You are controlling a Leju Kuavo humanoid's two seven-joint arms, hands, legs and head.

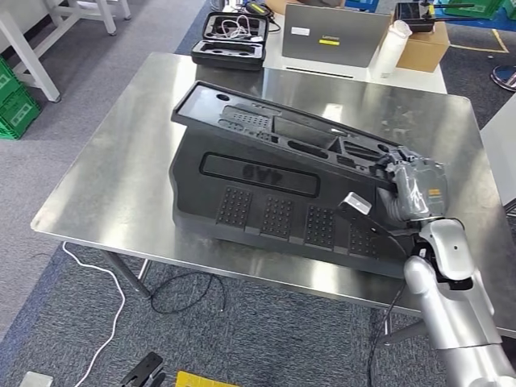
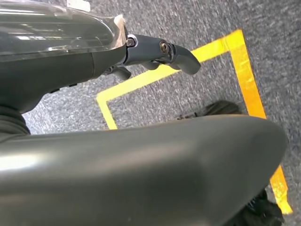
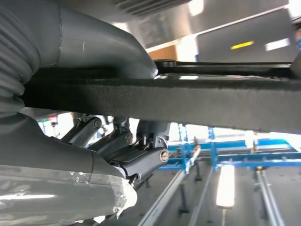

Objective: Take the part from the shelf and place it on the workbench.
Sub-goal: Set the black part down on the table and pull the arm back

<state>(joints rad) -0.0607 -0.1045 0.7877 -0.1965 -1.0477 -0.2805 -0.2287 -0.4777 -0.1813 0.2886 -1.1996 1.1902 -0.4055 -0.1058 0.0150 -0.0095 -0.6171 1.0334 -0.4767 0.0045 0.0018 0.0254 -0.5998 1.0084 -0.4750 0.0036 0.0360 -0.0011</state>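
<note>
The part (image 1: 268, 185) is a long black moulded tray with ribbed pads and recesses. It is held up over another, wider black moulded piece, which lies on the steel workbench (image 1: 110, 185). My right hand (image 1: 417, 189) grips the part's right end. In the right wrist view the thumb (image 3: 106, 42) lies on one side of the part's black rim (image 3: 213, 101) and the fingers (image 3: 142, 160) on the other. My left hand (image 2: 71, 70) hangs over grey carpet, fingers (image 2: 160, 52) stretched out and holding nothing.
Behind the workbench stand a grey laptop (image 1: 334, 36), a black case (image 1: 234, 36), a cardboard box (image 1: 426, 48) and a white roll (image 1: 389, 48). Green crates (image 1: 15, 105) sit at the far left. Cables (image 1: 182, 290) trail under the bench. Yellow tape (image 2: 245, 70) marks the floor.
</note>
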